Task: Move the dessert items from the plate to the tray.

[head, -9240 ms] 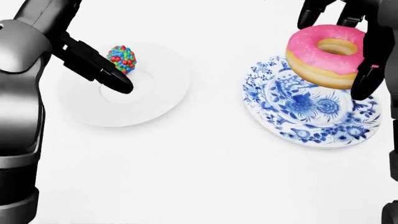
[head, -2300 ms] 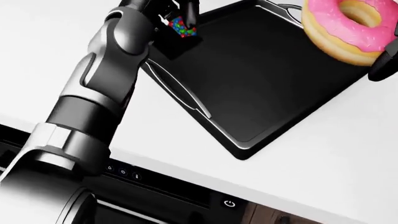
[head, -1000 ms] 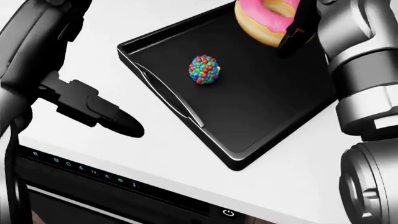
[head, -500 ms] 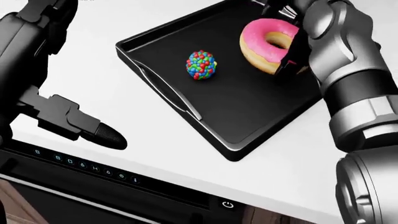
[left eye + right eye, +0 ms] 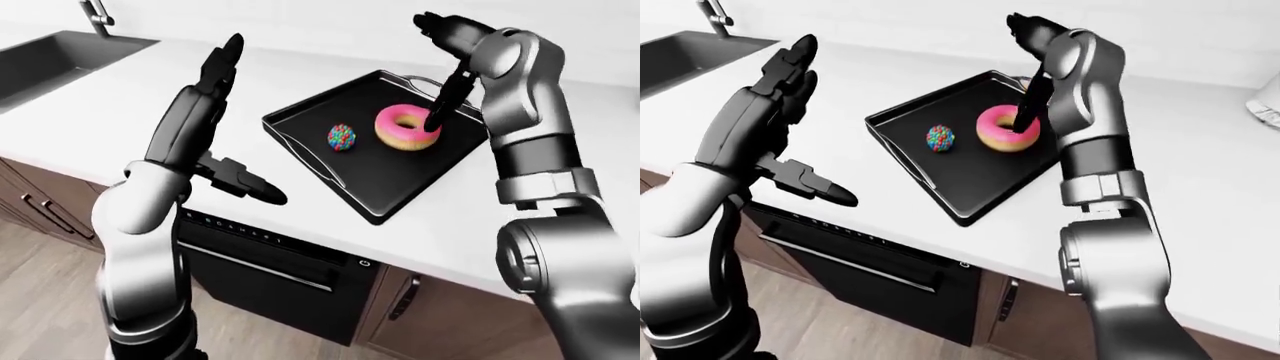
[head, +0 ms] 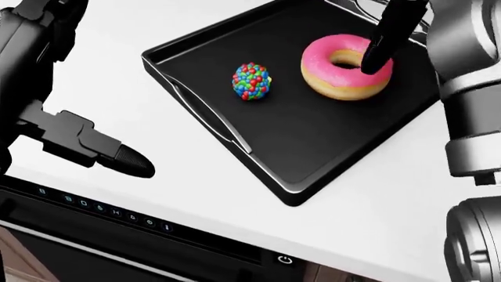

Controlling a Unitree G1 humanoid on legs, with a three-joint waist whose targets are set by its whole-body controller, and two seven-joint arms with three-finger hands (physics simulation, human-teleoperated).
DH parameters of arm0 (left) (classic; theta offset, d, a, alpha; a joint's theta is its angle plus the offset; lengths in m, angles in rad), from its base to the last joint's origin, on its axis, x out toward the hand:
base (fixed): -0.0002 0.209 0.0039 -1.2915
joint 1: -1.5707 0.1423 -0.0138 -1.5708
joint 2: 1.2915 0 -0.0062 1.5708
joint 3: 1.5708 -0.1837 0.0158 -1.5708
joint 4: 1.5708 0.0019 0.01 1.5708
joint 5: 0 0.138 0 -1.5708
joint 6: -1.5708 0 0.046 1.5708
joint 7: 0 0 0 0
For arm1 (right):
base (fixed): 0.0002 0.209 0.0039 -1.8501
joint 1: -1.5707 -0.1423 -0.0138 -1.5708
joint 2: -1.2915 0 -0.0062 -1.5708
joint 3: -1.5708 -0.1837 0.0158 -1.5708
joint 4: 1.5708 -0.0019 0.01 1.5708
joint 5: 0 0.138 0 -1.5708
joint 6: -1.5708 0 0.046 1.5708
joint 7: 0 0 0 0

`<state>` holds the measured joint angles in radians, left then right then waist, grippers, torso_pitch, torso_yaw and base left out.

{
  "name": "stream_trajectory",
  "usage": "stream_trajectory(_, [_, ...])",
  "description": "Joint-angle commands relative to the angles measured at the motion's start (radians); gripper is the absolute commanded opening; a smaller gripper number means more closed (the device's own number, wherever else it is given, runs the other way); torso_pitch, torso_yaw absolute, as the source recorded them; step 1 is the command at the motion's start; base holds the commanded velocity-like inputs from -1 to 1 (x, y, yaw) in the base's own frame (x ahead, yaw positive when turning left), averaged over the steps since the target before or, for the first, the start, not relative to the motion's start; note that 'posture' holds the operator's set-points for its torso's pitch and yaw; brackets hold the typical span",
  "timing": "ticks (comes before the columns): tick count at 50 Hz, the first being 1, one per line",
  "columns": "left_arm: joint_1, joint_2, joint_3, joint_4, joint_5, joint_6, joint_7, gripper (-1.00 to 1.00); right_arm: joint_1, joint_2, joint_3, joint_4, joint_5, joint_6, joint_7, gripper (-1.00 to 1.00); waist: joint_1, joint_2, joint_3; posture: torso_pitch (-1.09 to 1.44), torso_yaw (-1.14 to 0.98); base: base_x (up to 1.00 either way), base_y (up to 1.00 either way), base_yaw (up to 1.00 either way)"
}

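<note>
A black tray (image 6: 313, 138) lies on the white counter. On it a pink-iced donut (image 6: 336, 73) lies flat, and a ball of coloured candies (image 6: 251, 81) sits to its left, apart from it. My right hand (image 5: 442, 69) is open above the tray's right part. One dark finger (image 6: 377, 50) hangs down over the donut's right side, and no fingers close round the donut. My left hand (image 5: 240, 124) is open and empty, raised over the counter to the left of the tray, fingers up and thumb (image 6: 125, 160) pointing right.
A sink (image 5: 55, 60) with a faucet lies at the upper left in the left-eye view. A dark dishwasher (image 5: 270, 262) with a control strip sits under the counter edge below the tray. A pale object (image 5: 1266, 107) shows at the right edge of the right-eye view.
The donut has come down out of my right hand and now lies flat on the tray. The right hand has opened and lifted. The left hand has barely moved.
</note>
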<state>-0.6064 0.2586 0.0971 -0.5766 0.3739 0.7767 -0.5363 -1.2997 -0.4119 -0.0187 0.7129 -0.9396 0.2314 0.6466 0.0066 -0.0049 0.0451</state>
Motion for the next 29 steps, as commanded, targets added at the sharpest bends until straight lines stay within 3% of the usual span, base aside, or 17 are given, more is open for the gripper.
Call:
stream_trajectory(1, [-0.042,0.008,0.002,-0.044,0.013,0.003,0.000,1.00,-0.022,-0.014,-0.016,-0.109,-0.022,0.014,0.095,1.00,0.001,0.000,-0.030,0.00,0.00,0.00,0.00,0.00])
stream_trajectory(7, [-0.080,0.025,0.007,-0.033,0.023,0.028,-0.024,1.00,0.105,-0.087,-0.101,-0.443,0.013,0.050,0.268,1.00,0.000,-0.008,-0.023,0.00,0.00,0.00,0.00,0.00])
stream_trajectory(11, [-0.087,0.057,0.039,-0.035,0.019,0.037,-0.046,1.00,0.272,-0.160,-0.201,-0.724,0.109,0.119,0.361,1.00,0.002,-0.013,-0.022,0.00,0.00,0.00,0.00,0.00])
stream_trajectory(12, [-0.083,0.060,0.043,-0.039,0.016,0.037,-0.046,1.00,0.302,-0.175,-0.203,-0.758,0.125,0.132,0.367,1.00,0.002,-0.014,-0.022,0.00,0.00,0.00,0.00,0.00])
stream_trajectory(14, [-0.064,0.078,0.091,-0.039,-0.004,0.028,-0.040,1.00,0.428,-0.217,-0.274,-0.887,0.190,0.157,0.380,1.00,0.001,-0.017,-0.021,0.00,0.00,0.00,0.00,0.00])
stream_trajectory(15, [-0.057,0.085,0.098,-0.035,-0.015,0.024,-0.034,1.00,0.451,-0.232,-0.284,-0.908,0.215,0.173,0.371,1.00,0.001,-0.018,-0.020,0.00,0.00,0.00,0.00,0.00])
stream_trajectory(16, [-0.040,0.092,0.122,-0.026,-0.031,0.006,-0.021,1.00,0.506,-0.253,-0.340,-0.938,0.264,0.189,0.355,1.00,0.002,-0.019,-0.020,0.00,0.00,0.00,0.00,0.00])
stream_trajectory(22, [0.016,0.155,0.209,-0.035,-0.131,-0.001,0.038,1.00,0.796,-0.309,-0.523,-0.999,0.514,0.152,0.165,1.00,-0.001,-0.023,-0.022,0.00,0.00,0.00,0.00,0.00])
stream_trajectory(24, [0.032,0.180,0.247,-0.070,-0.166,0.021,0.056,1.00,0.851,-0.328,-0.574,-0.999,0.580,0.141,0.110,1.00,-0.002,-0.024,-0.020,0.00,0.00,0.00,0.00,0.00])
stream_trajectory(29, [0.111,0.233,0.347,-0.093,-0.247,0.009,0.124,1.00,0.961,-0.364,-0.698,-1.102,0.690,0.186,0.086,1.00,-0.006,-0.022,-0.014,0.00,0.00,0.00,0.00,0.00])
